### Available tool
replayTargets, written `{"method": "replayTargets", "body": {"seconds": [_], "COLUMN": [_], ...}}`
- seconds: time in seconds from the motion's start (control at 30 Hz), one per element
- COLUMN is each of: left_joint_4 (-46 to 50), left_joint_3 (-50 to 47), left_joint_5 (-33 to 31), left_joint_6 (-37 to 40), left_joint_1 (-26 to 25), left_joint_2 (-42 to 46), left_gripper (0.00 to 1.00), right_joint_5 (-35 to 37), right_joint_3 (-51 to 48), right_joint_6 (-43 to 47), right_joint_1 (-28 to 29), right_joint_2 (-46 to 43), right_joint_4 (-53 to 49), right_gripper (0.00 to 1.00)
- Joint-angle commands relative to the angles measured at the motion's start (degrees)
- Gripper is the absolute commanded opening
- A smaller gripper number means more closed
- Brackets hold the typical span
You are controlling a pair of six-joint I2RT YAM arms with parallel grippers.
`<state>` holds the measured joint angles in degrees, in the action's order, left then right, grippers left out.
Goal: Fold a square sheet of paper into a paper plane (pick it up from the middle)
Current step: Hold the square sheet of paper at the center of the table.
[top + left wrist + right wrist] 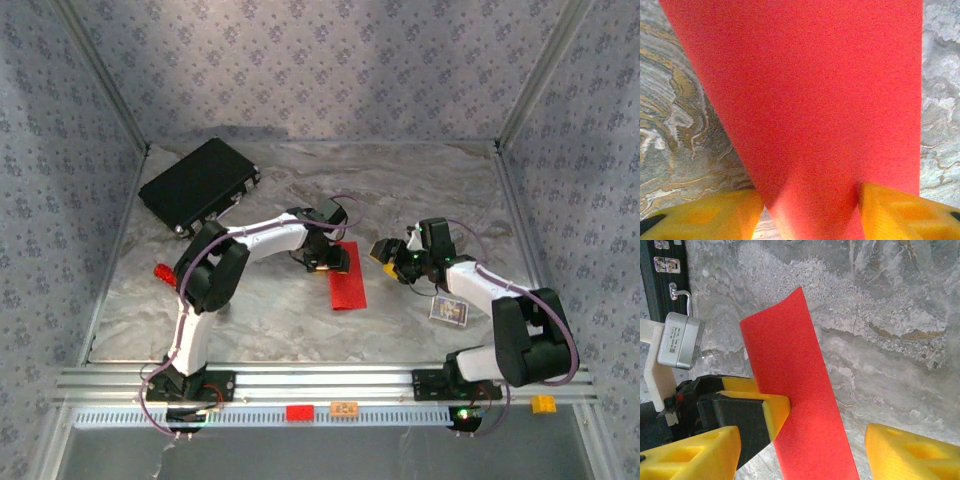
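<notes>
Bright-red thin paper, the square sheet of paper (pixel 347 282) folded into a long strip, lies flat on the grey marbled surface (pixel 260 320) in the top view. It sits directly under the left pincer (pixel 325 260) and just left of the right pincer (pixel 388 250).

Left wrist view: the sheet runs between the yellow fingers (pixel 705 220), which stand apart and grip nothing. The right-hand finger overlaps the sheet.

Right wrist view: the right pincer's fingers (pixel 912 455) are spread wide and empty. The sheet lies beneath the gap, with the left pincer's fingertip at its edge.

Counted: one folded red paper sheet (pixel 347 280), one black case (pixel 200 185), one card (pixel 449 311), one red block (pixel 299 412), one orange block (pixel 345 408), one yellow block (pixel 543 404).
</notes>
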<state>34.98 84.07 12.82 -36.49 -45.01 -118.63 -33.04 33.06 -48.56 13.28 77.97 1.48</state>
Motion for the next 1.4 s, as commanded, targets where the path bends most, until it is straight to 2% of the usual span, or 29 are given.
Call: {"method": "replayTargets", "body": {"seconds": [0.0, 0.5, 1.2, 1.37], "left_joint_4": [0.6, 0.9, 0.8, 0.6], "left_joint_3": [-1.8, -1.2, -1.8, -1.8], "left_joint_5": [-5.5, -5.2, -5.3, -5.2], "left_joint_6": [0.5, 0.0, 0.4, 0.7], "left_joint_1": [1.0, 1.0, 1.0, 1.0], "left_joint_2": [-5.8, -6.7, -6.9, -7.0], "left_gripper": [0.57, 0.57, 0.57, 0.57], "right_joint_5": [-0.9, -1.7, -1.5, -2.2], "right_joint_3": [1.5, 2.2, 2.6, 3.0], "right_joint_6": [1.1, 1.5, 1.6, 1.8], "right_joint_1": [0.5, 1.3, 1.7, 1.9], "right_joint_2": [0.9, 2.9, 3.2, 3.6], "right_joint_4": [-1.5, -1.1, -1.5, -1.4], "right_gripper": [0.68, 0.63, 0.63, 0.59]}}
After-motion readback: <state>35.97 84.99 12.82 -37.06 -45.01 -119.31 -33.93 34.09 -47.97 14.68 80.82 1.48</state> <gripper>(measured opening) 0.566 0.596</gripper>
